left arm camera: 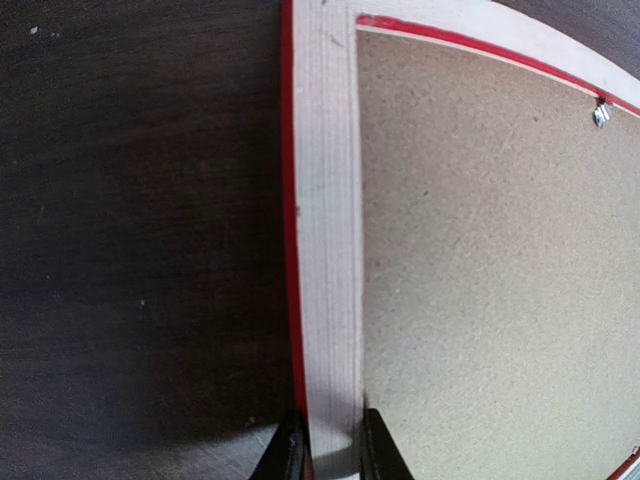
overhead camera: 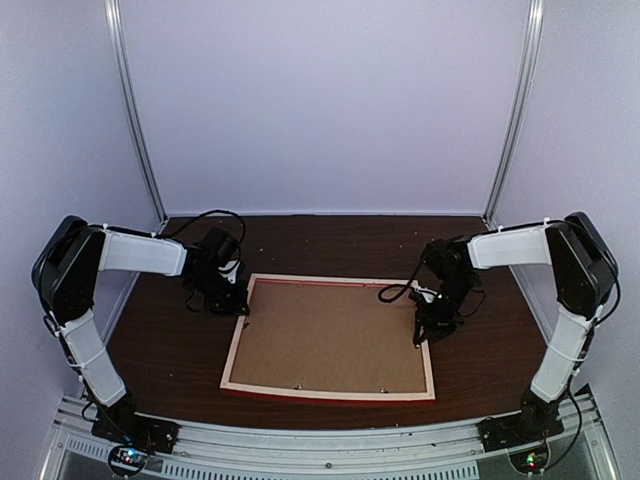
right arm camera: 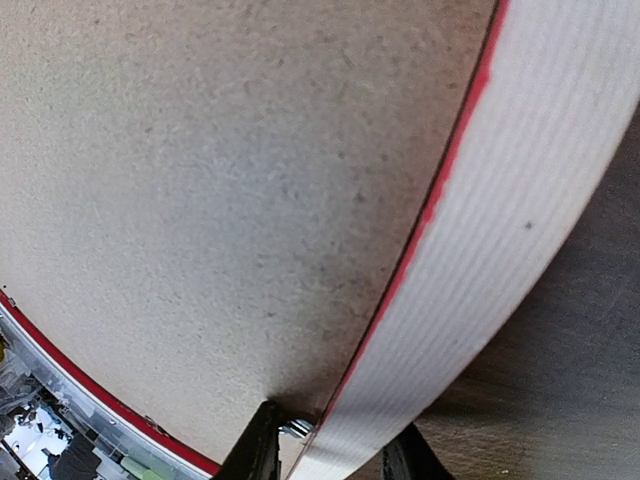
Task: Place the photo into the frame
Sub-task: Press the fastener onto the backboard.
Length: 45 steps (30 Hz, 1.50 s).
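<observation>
Two thin side rails of the frame [overhead camera: 330, 391], which looks stiff and light, are pinched by the left hand [left arm camera: 330, 455] and right hand [right arm camera: 335, 455]

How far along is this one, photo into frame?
Looks late. The frame lies face down with the brown backing board seated in it; the photo is not visible, presumably underneath. In hand: the left gripper pinches the left rail, the right gripper straddles the right rail. Left: probably securing tabs and turning it over.
</observation>
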Available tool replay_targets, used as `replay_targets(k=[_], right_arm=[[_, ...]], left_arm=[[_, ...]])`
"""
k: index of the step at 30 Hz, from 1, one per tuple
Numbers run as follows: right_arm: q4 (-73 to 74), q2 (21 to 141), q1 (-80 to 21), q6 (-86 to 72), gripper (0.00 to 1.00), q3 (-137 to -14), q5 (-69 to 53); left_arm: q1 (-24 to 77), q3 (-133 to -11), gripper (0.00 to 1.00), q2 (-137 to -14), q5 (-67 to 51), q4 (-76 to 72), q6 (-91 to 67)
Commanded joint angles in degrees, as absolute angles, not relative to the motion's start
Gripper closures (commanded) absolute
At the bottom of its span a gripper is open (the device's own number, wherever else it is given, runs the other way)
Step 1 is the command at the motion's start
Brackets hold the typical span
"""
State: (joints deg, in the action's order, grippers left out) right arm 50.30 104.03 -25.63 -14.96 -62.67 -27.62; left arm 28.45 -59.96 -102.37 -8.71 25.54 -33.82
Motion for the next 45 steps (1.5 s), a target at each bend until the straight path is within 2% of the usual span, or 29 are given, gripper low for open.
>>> replay_targets(k=[1, 13, 27, 35, 45], right_arm=[[50.3, 109.8, -26.0, -12.8, 0.75, -59.6, -19.6], [51.4, 111.9, -25.8, -10.2, 0.82, -64.6, -21.2], [54.7, 119.9, -25.6, -8.0, 0.82, -81.0, -21.7], [55.0, 121.1, -25.3, -9.0, 0.73, -87.9, -18.8], [52.0, 113.5, -25.2, -10.8, 0.51, -85.1, -15.8]], left_arm=[[28.5, -58.6, 0.89, -101.6, -8.6, 27.2, -32.3], [28.6, -55.9, 0.89, -98.2, -8.8, 27.0, -33.0], [30.8, -51.9, 0.89, -97.8, -9.4, 24.8, -35.1], [33.0, -52.5, 0.86, -97.6, -9.0, 25.0, -35.9], [33.0, -53.6, 0.79, -98.1, -6.3, 25.1, -37.5]])
